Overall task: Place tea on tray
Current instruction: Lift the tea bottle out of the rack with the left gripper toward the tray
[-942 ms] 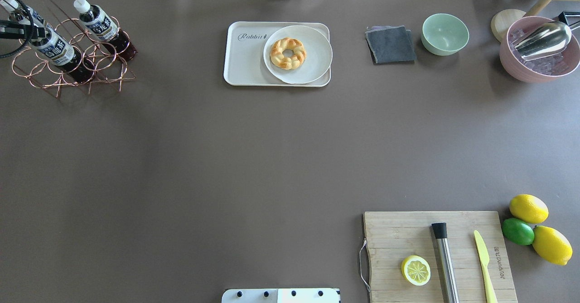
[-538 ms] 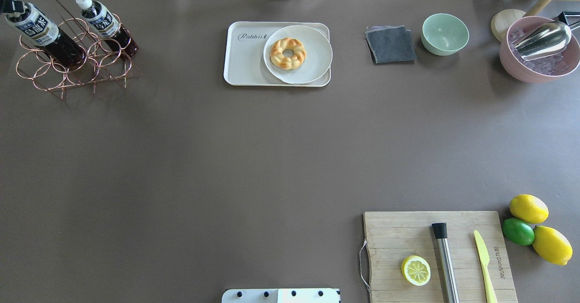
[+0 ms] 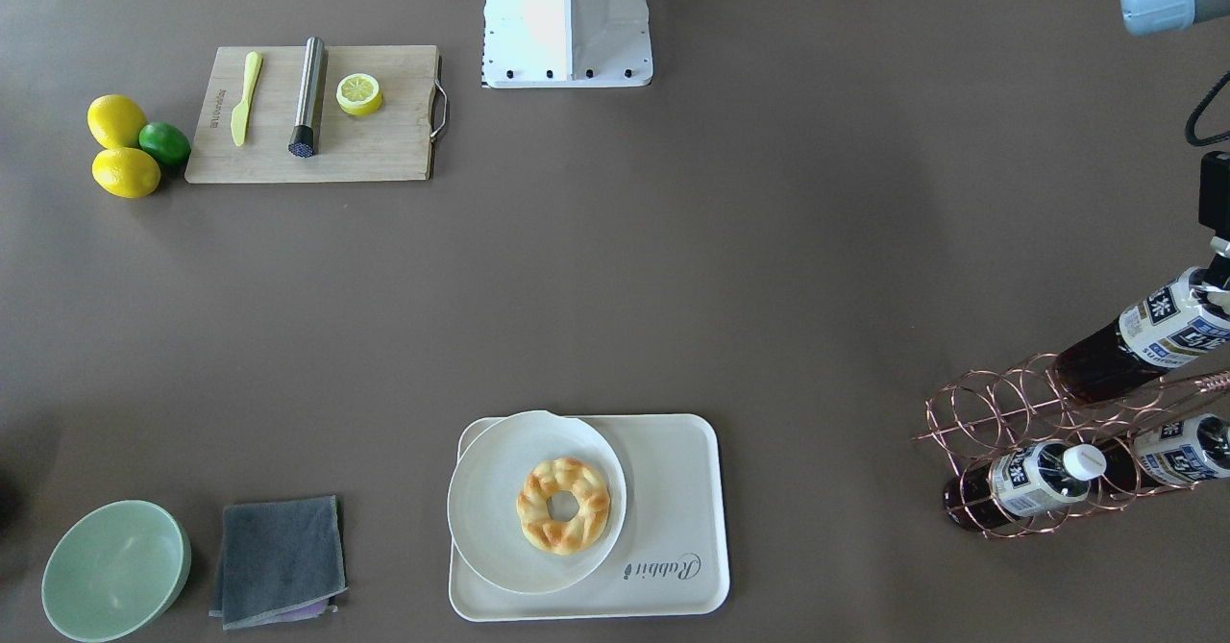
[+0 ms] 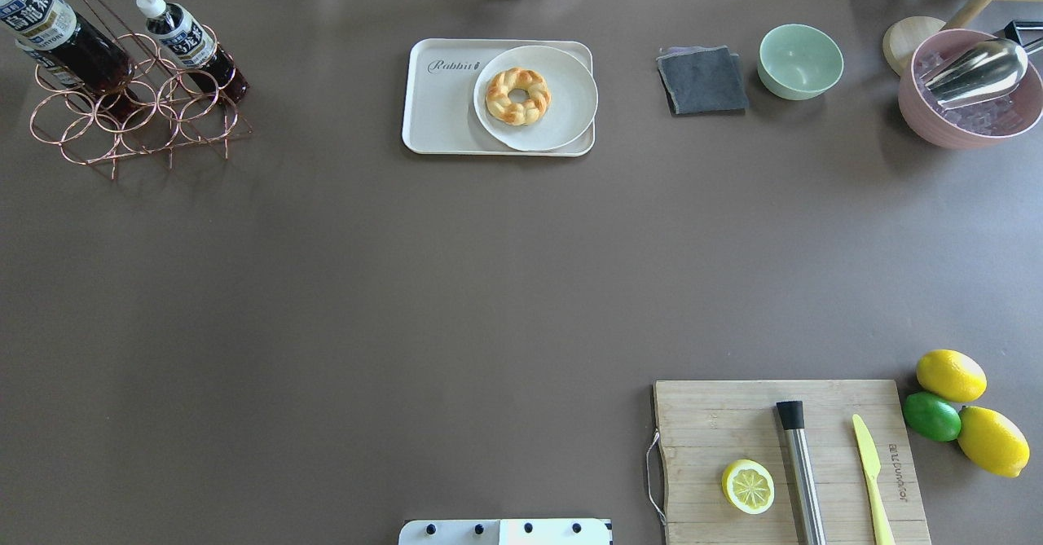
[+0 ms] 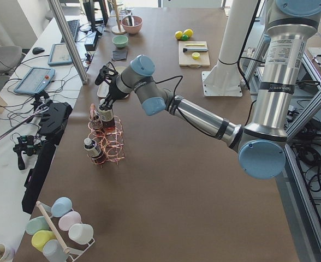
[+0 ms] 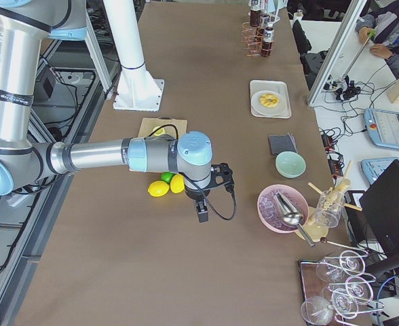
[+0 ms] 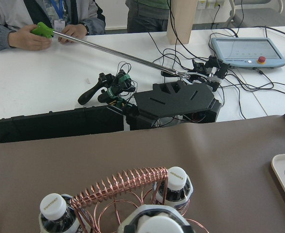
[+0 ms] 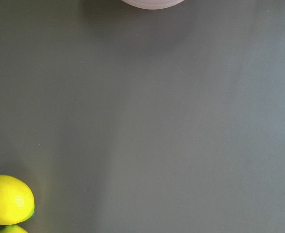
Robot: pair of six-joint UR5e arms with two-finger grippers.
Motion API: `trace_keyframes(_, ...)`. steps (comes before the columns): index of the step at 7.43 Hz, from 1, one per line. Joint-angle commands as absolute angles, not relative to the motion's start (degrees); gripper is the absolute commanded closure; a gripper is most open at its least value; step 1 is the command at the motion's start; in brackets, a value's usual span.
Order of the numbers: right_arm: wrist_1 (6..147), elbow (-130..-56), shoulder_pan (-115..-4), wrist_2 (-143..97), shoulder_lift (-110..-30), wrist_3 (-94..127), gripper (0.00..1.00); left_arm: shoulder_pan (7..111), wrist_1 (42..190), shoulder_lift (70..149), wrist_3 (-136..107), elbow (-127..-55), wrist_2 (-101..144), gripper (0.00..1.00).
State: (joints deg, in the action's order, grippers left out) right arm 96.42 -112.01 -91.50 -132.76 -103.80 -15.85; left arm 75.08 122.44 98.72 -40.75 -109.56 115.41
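Note:
My left gripper [image 3: 1217, 278] is shut on the neck of a tea bottle [image 4: 49, 28] and holds it tilted, its base at the top rings of the copper wire rack [image 4: 138, 125]. The gripper also shows in the exterior left view [image 5: 107, 97]. The held bottle's cap fills the bottom of the left wrist view [image 7: 154, 224]. Two more tea bottles [image 3: 1033, 478] [image 3: 1182, 451] lie in the rack. The cream tray [image 4: 444, 113] lies at the far middle of the table. My right gripper [image 6: 201, 210] hangs over bare table near the lemons; I cannot tell whether it is open.
A white plate [image 4: 562, 117] with a donut [image 4: 517, 95] covers the tray's right part. A grey cloth [image 4: 702, 81], green bowl [image 4: 800, 60] and pink bowl [image 4: 970, 93] stand to the right. A cutting board [image 4: 709, 431], lemons [image 4: 950, 375] and a lime are near right.
The held tea bottle has risen out of the rack and moved toward the overhead view's upper left corner. The rack shifted slightly. The left gripper has left the overhead view.

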Motion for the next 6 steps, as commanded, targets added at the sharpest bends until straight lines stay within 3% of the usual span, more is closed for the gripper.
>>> trace_keyframes(1, 96.4, -112.3, -91.2, -133.1, -103.7, -14.9, 0.0, 73.7, 112.8, 100.7, -43.6, -115.8, 115.8, 1.0)
trace_keyframes(4, 91.1, -112.1, -89.0, -133.2, -103.7, -9.4, 0.0, 58.9, 103.3, 106.5, -50.7, -122.8, 104.5, 1.0)
trace_keyframes(6, 91.0, -112.1, -88.6, -133.4, -103.8, -9.3, 0.0, 40.4, 86.8, 120.5, -57.4, -123.7, 87.3, 1.0)
